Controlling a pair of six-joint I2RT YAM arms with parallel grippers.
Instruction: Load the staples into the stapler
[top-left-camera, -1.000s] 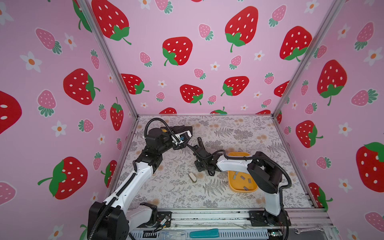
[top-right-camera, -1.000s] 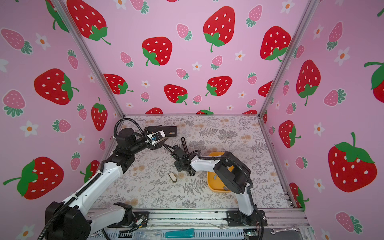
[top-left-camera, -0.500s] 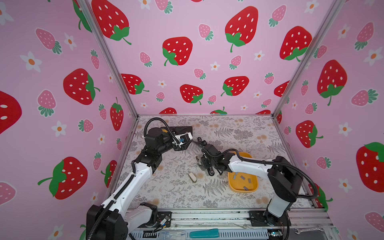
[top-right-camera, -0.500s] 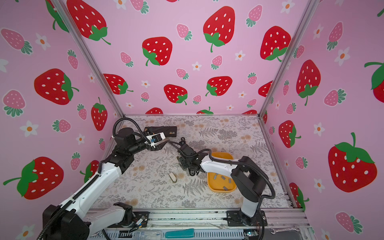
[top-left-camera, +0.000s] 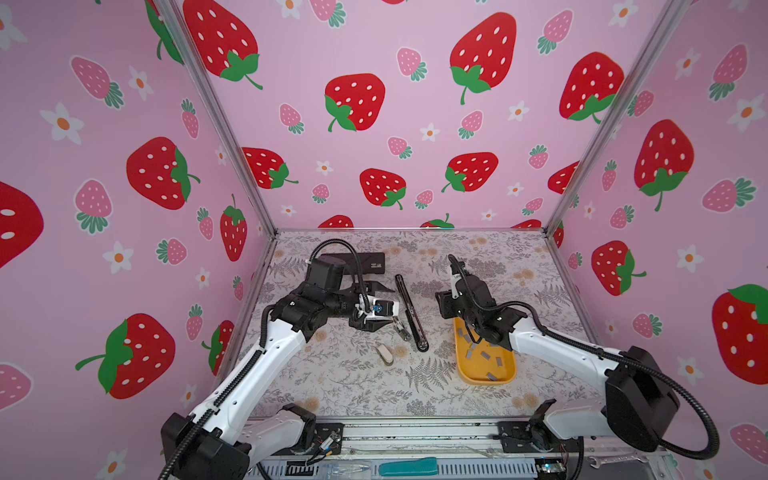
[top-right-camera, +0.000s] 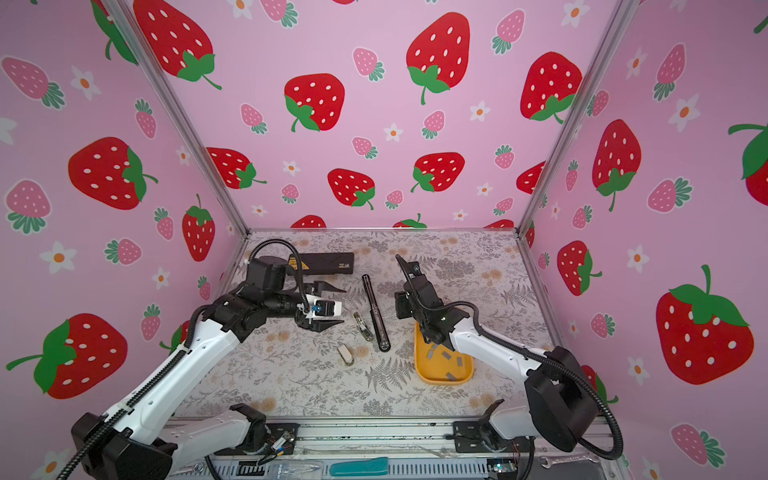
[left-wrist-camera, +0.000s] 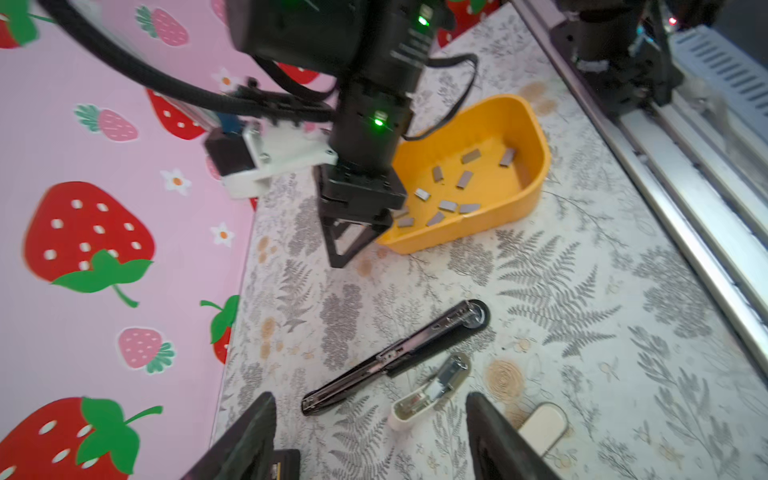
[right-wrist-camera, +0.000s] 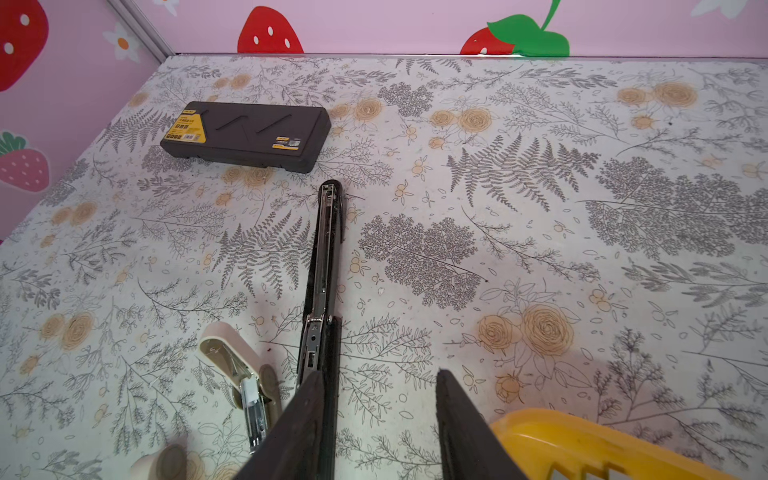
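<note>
Well, taking the far wall as twelve o'clock in both top views, my left gripper (top-left-camera: 390, 305) hangs just at the nine o'clock side of the long black stapler (top-left-camera: 409, 311), pointing toward three, jaws wide and empty. That stapler lies opened out flat near the table's middle, running roughly from twelve to six. Just beside it, on its eight o'clock side, lies a small white stapler (top-left-camera: 400, 326), opened, its metal channel showing in my left wrist view. A second small white stapler (top-left-camera: 385, 355), closed, lies apart from it at about seven o'clock. My right gripper (top-left-camera: 455, 268) hangs at about one o'clock of the middle, just past the twelve o'clock end of the yellow tray (top-left-camera: 484, 379), tips toward twelve. In my right wrist view its jaws stand partly apart with only table between them. The staples (top-left-camera: 484, 355) lie loose on the tray's floor, at about four o'clock, touched by neither gripper. A black case (top-left-camera: 365, 262) lies at eleven o'clock near the far wall.
</note>
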